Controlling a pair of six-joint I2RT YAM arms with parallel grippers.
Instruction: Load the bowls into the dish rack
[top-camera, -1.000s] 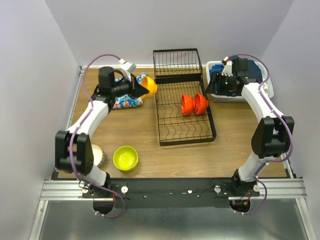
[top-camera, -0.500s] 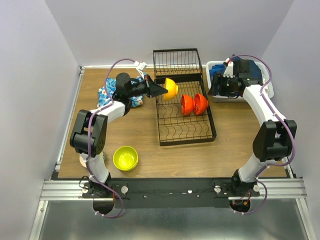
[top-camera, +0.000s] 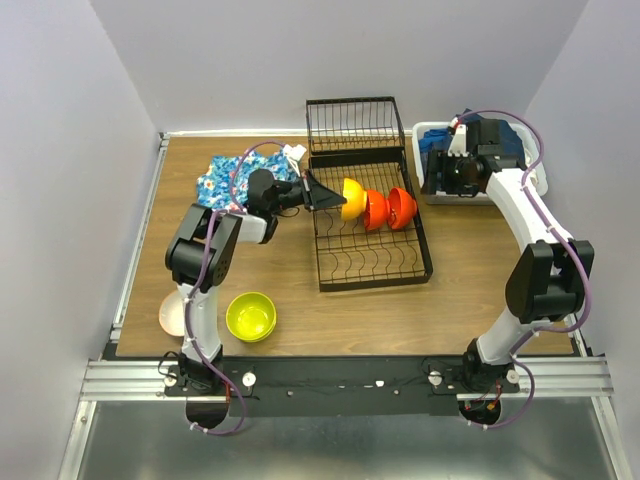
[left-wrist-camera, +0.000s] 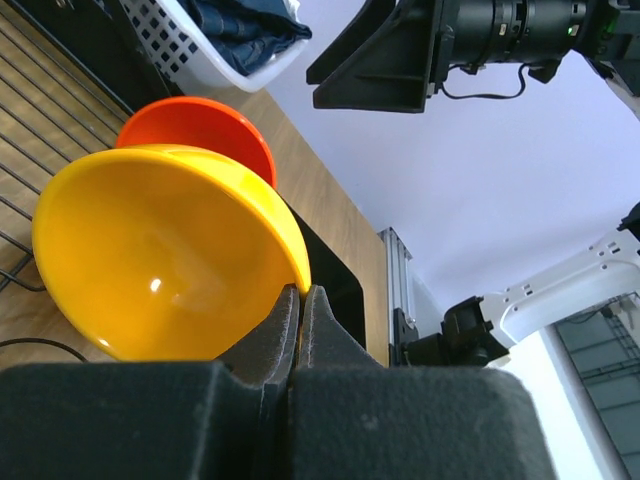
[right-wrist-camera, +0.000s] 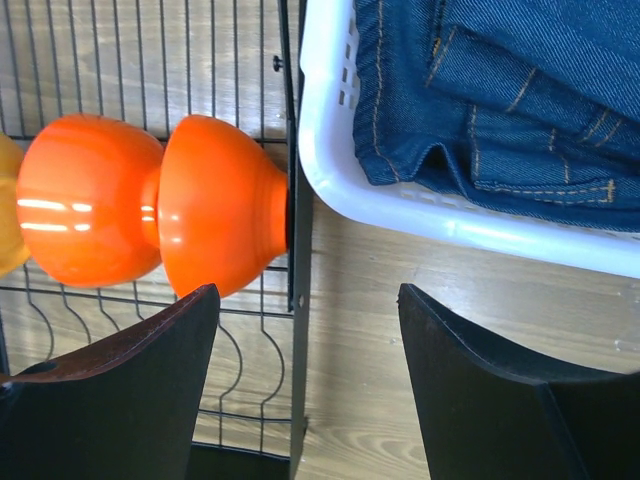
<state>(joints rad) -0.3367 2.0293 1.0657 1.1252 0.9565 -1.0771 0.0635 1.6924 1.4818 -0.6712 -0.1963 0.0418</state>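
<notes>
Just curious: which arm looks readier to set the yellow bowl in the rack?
Left. The left end effector pinches the yellow bowl by its rim over the dish rack, beside two orange bowls. The right end effector hangs open near the white basket.

I work in a robotics lab test cell, not a home kitchen: a small wooden table (top-camera: 470, 290) boxed in by plain pale walls (top-camera: 350, 50), my left arm (top-camera: 205, 250) and right arm (top-camera: 520, 200) bolted to an aluminium rail (top-camera: 590, 378) at its near edge, a dish rack (top-camera: 370, 262) standing on the bare wood.
</notes>
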